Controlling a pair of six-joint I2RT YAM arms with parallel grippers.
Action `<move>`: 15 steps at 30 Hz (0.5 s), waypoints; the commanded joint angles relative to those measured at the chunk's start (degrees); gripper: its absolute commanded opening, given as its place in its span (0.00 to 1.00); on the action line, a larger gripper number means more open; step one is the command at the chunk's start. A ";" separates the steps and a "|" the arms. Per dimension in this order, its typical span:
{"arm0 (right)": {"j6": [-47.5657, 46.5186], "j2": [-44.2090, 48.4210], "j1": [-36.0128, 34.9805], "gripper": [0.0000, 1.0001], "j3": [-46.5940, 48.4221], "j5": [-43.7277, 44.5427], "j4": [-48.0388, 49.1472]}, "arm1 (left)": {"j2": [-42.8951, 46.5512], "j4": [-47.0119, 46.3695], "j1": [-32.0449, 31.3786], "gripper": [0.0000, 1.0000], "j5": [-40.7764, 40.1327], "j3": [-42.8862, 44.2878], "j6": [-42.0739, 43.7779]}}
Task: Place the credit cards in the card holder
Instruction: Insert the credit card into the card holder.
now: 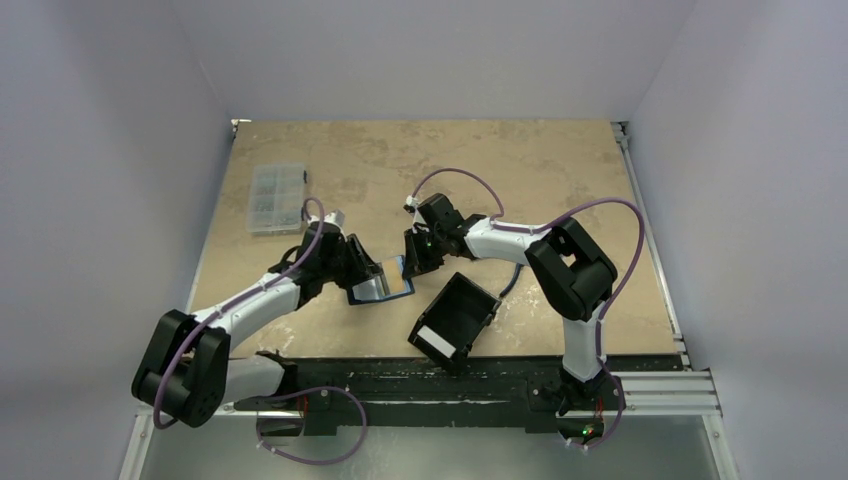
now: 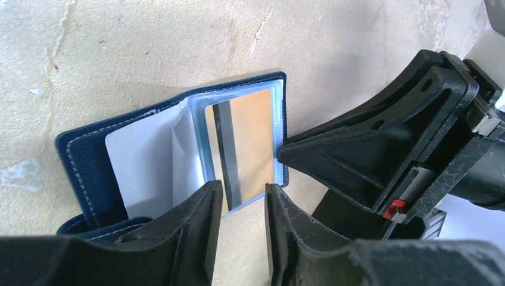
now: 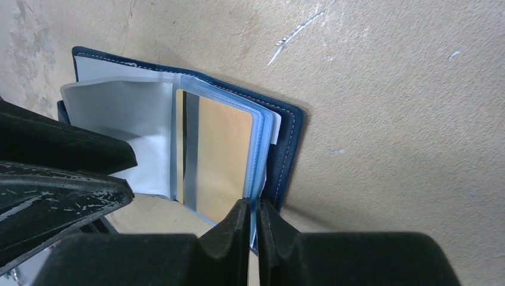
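The navy-blue card holder [image 1: 380, 286] lies open on the table between both grippers. Its cover [image 2: 83, 155] holds clear sleeves. A tan credit card [image 2: 253, 140] with a dark stripe sits inside a sleeve; it also shows in the right wrist view [image 3: 223, 155]. My left gripper [image 2: 244, 193] is open, its fingers straddling the card's near edge without touching it. My right gripper [image 3: 253, 208] is shut on the edge of the holder's sleeves beside the cover [image 3: 289, 146]. The right gripper's fingers [image 2: 357, 143] meet the holder's right edge.
A black box-shaped tray [image 1: 455, 318] with a white label lies tilted just right of the holder, near the table's front edge. A clear plastic compartment box [image 1: 276, 197] sits at the back left. The left gripper's fingers [image 3: 59, 149] crowd the holder's other side.
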State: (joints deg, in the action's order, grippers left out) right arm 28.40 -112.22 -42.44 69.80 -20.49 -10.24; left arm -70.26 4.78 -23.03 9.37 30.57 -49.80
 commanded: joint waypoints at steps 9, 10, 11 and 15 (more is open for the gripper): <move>-0.81 3.32 -0.36 0.22 1.48 -0.61 -0.90 | -5.04 -2.88 -0.26 0.15 -1.79 1.68 2.11; -0.81 3.40 -0.37 0.22 1.48 -0.60 -0.90 | -4.81 -2.79 -0.26 0.16 -2.27 1.42 1.98; -0.81 3.35 -0.32 0.22 1.42 -0.60 -0.84 | -4.66 -2.98 -0.26 0.18 -2.52 1.11 1.92; -0.81 3.11 -0.37 0.23 1.29 -1.08 -0.40 | -4.97 -6.34 -0.26 0.24 -2.22 -0.89 0.95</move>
State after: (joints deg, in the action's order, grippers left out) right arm 28.40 -112.01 -42.44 69.80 -20.51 -10.90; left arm -75.26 3.33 -23.03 8.19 30.68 -48.80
